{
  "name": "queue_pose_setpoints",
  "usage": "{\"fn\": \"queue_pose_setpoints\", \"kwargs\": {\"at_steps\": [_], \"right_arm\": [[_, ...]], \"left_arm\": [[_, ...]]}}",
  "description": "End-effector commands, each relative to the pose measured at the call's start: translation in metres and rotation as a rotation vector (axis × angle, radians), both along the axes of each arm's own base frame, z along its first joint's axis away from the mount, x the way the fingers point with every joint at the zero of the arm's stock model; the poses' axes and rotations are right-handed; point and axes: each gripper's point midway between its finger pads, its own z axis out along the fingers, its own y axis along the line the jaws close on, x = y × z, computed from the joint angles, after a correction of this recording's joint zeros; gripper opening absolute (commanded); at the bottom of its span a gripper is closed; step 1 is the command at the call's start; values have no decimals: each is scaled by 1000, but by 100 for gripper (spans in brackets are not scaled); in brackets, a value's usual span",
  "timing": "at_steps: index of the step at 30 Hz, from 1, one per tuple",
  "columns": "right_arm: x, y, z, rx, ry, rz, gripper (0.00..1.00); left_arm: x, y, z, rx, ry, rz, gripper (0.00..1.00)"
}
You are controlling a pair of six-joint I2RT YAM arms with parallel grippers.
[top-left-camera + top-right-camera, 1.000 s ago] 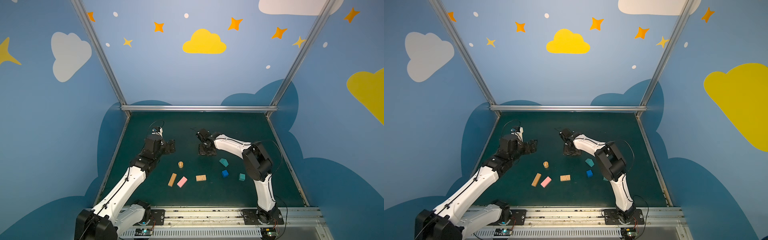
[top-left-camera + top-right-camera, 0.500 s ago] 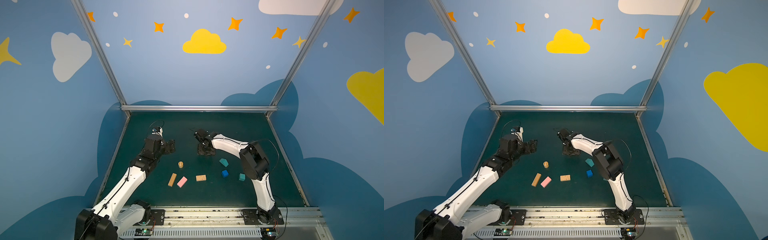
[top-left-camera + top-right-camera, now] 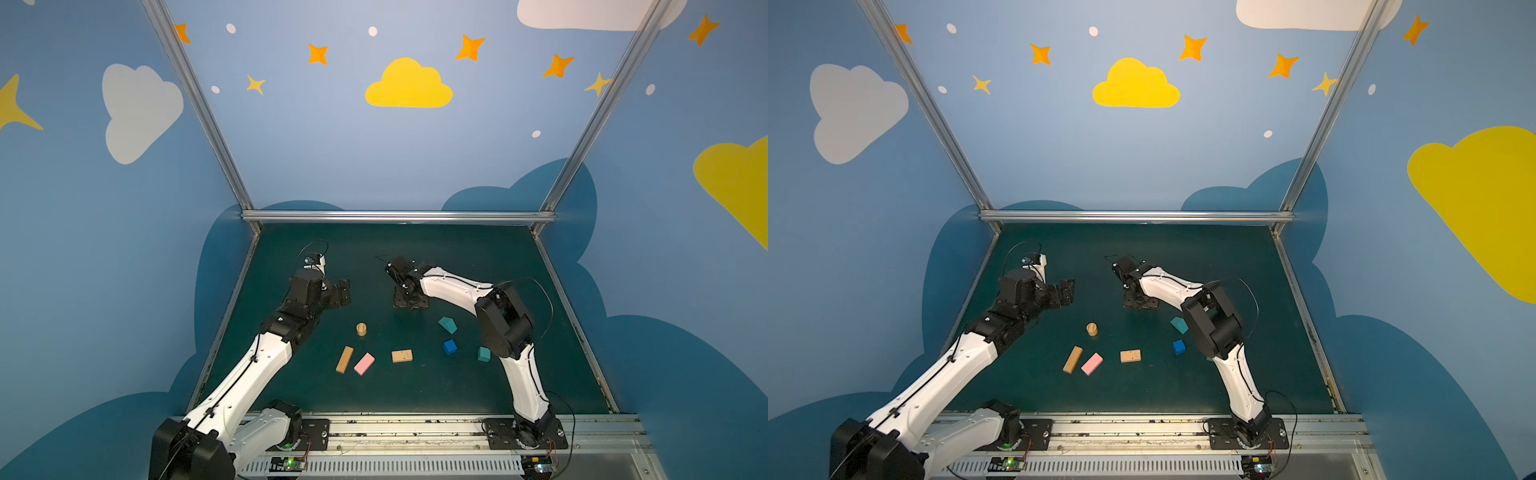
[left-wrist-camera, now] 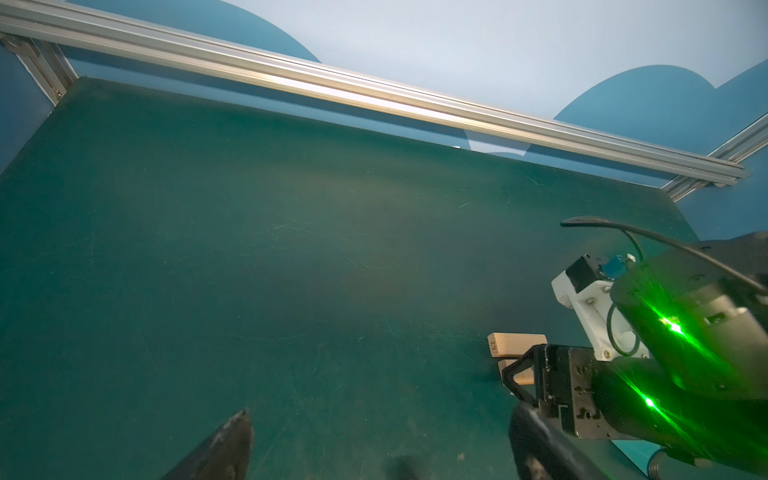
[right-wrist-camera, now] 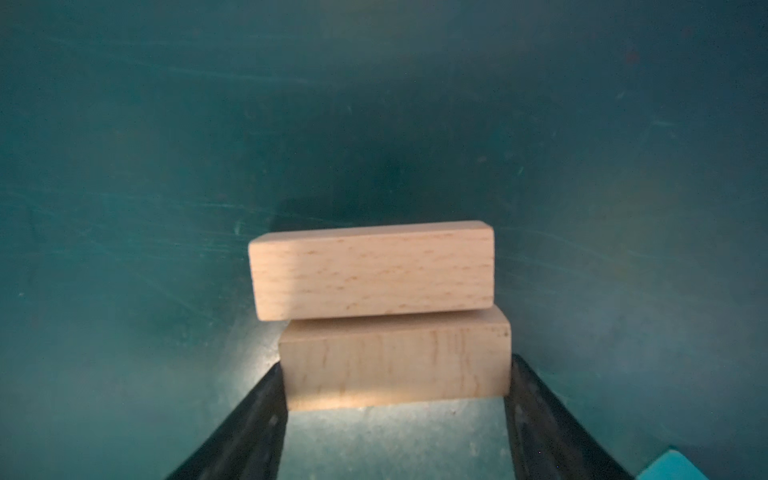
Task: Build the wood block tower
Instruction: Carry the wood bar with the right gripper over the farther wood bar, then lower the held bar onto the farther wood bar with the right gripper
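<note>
Nearest you, across the lower middle of both top views, the loose pieces lie apart on the green mat (image 3: 498, 257). From left to right they are a long tan bar (image 3: 344, 359), a pink bar (image 3: 364, 363) just beside it, a short tan block (image 3: 402, 355), a blue cube (image 3: 449, 346) and a teal cube (image 3: 483, 353). A little farther back stand the tan cylinder (image 3: 361, 328) and the teal house-shaped piece (image 3: 447, 325).

Beyond them, near the centre of the mat, your right gripper (image 3: 410, 301) points down at the start of the tower. In the right wrist view its fingers press against both ends of the lower tan bar (image 5: 395, 370). The upper tan bar (image 5: 374, 274) lies on top, shifted toward the left of that frame. Your left gripper (image 3: 341, 293) hovers at centre left with its jaws apart, carrying nothing.

You appear to be squaring the base, with two pieces up and seven to go. Next, let go of the lower bar and lift straight up, since the offset upper bar could be dragged off. Then fetch another piece, probably a flat-faced one.
</note>
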Motion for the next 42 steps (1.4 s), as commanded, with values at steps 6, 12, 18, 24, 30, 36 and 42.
{"fn": "queue_pose_setpoints", "kwargs": {"at_steps": [6, 12, 18, 24, 30, 36, 42], "right_arm": [[-5, 1, -16, -29, 34, -19, 71], [-5, 3, -16, -29, 28, -19, 72], [-5, 5, -19, -27, 34, -21, 73], [-4, 6, -20, -32, 35, -24, 73], [-5, 3, -22, -46, 37, -29, 75], [-5, 1, -24, -56, 41, -38, 76], [-5, 2, -24, -48, 42, -42, 79]], "left_arm": [[-3, 1, -7, 14, 15, -3, 96], [-3, 1, -8, 12, 17, -3, 96], [-4, 1, -8, 11, 13, -3, 96], [-5, 1, -7, 10, 9, -4, 96], [-5, 1, -8, 13, 11, -5, 96], [-5, 1, -8, 12, 12, -5, 96], [-5, 1, -9, 13, 12, -5, 96]]}}
